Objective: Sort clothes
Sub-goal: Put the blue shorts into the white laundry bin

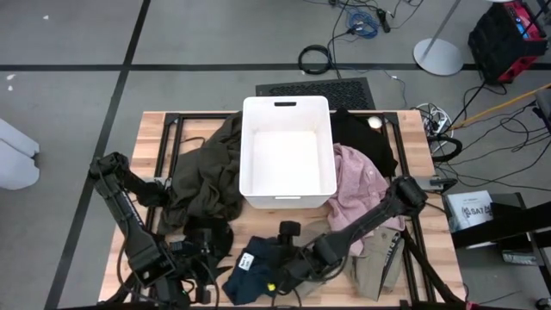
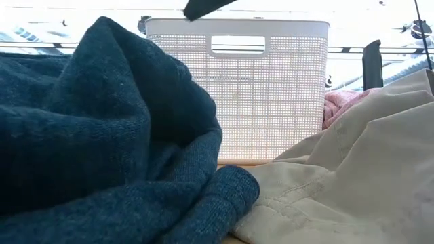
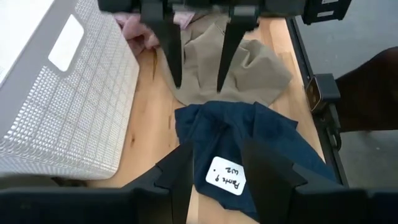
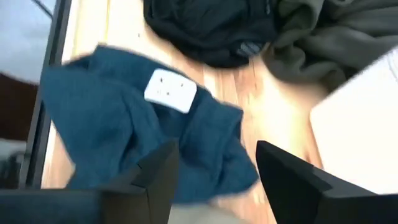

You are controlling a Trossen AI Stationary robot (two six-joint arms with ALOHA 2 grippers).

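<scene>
Both end effectors sit over the navy garment (image 1: 254, 269) at the surface's near edge, in front of the empty bin (image 1: 287, 155). Right end effector (image 4: 211, 171) has fingers apart, holding nothing; left end effector (image 3: 217, 165) is part open, also empty. Looks like a pick step: next move needs a descent and closing on the navy fabric.

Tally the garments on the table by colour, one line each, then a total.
Dark olive garment: 1
Black garments: 2
Navy blue garment: 1
Pale pink garment: 1
Khaki tan garment: at least 1
Total: 6 visible
</scene>
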